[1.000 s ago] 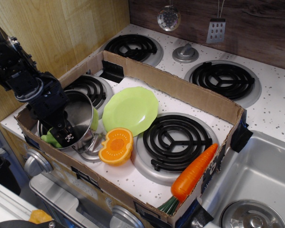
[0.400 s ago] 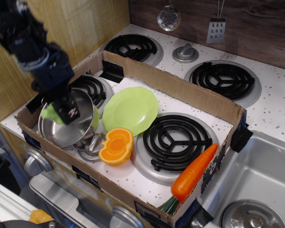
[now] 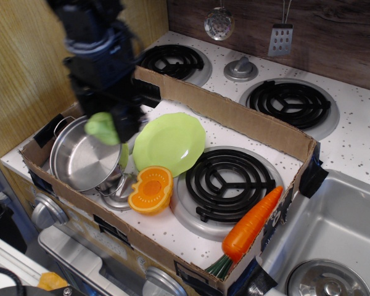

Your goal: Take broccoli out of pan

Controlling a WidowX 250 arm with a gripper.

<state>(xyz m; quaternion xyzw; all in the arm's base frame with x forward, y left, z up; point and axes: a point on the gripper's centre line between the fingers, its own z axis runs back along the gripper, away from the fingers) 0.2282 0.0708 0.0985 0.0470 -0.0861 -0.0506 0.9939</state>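
The light-green broccoli [image 3: 102, 128] is hanging above the rim of the pan [image 3: 86, 159], seemingly pinched in the jaws; the shiny steel pan is sitting empty.

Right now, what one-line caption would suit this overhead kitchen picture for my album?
Robot gripper lifts a toy broccoli above the steel pan, beside a green plate.

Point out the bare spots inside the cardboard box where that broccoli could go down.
Bare speckled top lies in front of the black coil burner, between the orange half and the carrot. A smaller strip runs behind the green plate along the cardboard wall. Around the pan it is crowded. The end effector holds the broccoli.
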